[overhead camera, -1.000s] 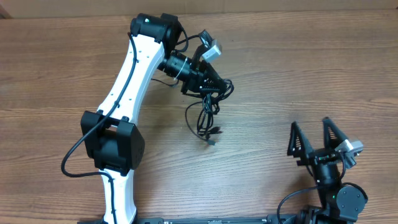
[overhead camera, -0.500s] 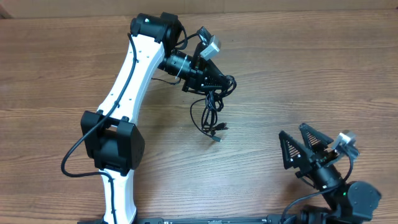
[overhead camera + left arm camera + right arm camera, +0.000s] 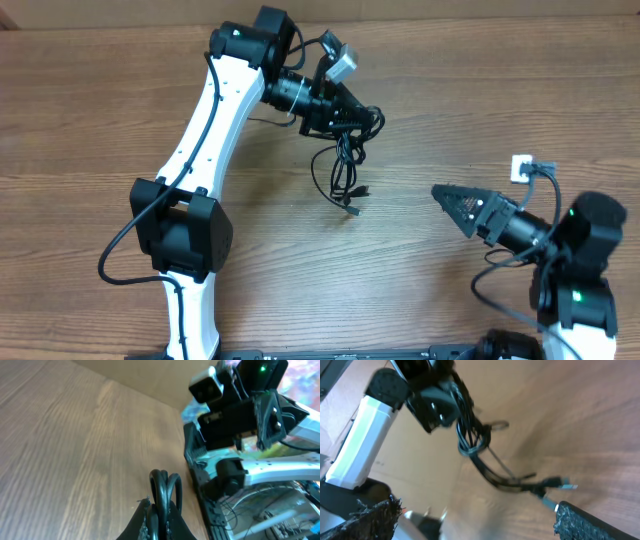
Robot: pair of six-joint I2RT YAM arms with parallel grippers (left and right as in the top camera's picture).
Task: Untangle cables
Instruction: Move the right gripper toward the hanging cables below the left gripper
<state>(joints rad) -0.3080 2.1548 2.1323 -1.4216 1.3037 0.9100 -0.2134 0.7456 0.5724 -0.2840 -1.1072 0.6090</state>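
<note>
Black cables (image 3: pixel 344 172): bundle hanging over wooden desk (image 3: pixel 480 100) | left tool (image 3: pixel 350 118): clamped on cables | right tool (image 3: pixel 452 202): spread wide, empty, well apart.

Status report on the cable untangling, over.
Left gripper shut on the thin black cable bundle, hanging below it. Right gripper open, apart from the bundle. Nothing seen in the way.

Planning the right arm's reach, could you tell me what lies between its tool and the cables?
Only bare table separates the right tool from the cables in the left tool, as the overhead view shows.
</note>
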